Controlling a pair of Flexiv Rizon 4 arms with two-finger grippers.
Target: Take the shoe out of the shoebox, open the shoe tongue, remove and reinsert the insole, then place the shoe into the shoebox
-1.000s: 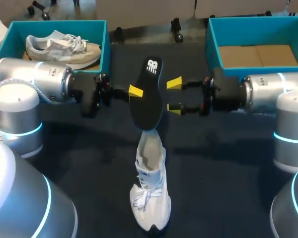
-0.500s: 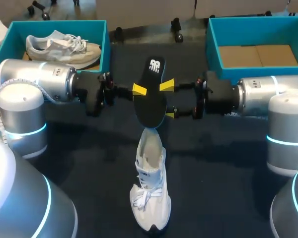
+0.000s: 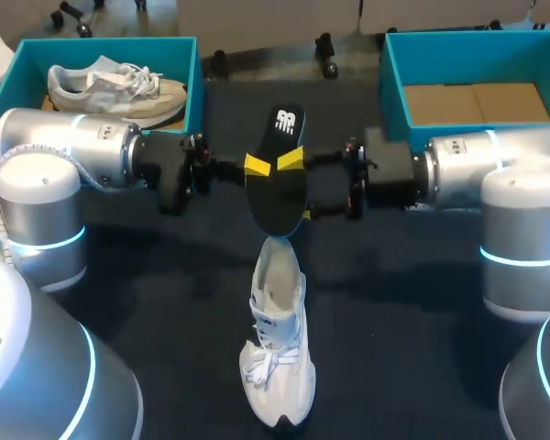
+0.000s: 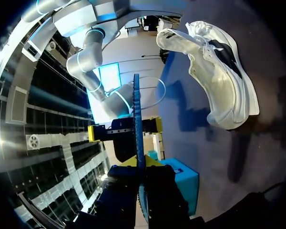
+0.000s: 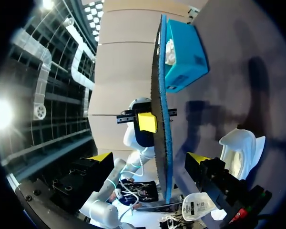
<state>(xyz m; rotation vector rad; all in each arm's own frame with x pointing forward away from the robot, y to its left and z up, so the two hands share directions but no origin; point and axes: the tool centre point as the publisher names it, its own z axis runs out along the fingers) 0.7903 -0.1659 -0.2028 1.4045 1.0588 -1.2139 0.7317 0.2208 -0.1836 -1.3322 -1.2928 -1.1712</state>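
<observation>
My left gripper [image 3: 257, 166] is shut on a black insole [image 3: 277, 179], which it holds roughly flat above the dark table. In the left wrist view the insole [image 4: 137, 119] runs straight out from between that gripper's [image 4: 139, 164] tips. My right gripper [image 3: 296, 188] is open, and its fingers straddle the insole's other edge. In the right wrist view the insole [image 5: 160, 95] stands between its spread yellow tips [image 5: 150, 157] without clear contact. A white shoe [image 3: 277, 353] lies on the table below the insole, heel opening toward it; it also shows as the shoe [image 4: 219, 71] and the shoe [image 5: 238, 152] in the wrist views.
A teal shoebox [image 3: 198, 87] at the back left holds a second, grey-white shoe [image 3: 119, 87]. Another teal shoebox [image 3: 391, 82] at the back right shows only its cardboard floor. Both arms span the table's middle at the same height.
My right arm has moved left, bringing its open fingers around the insole. The left arm first shifted slightly right with the insole, then held still.
</observation>
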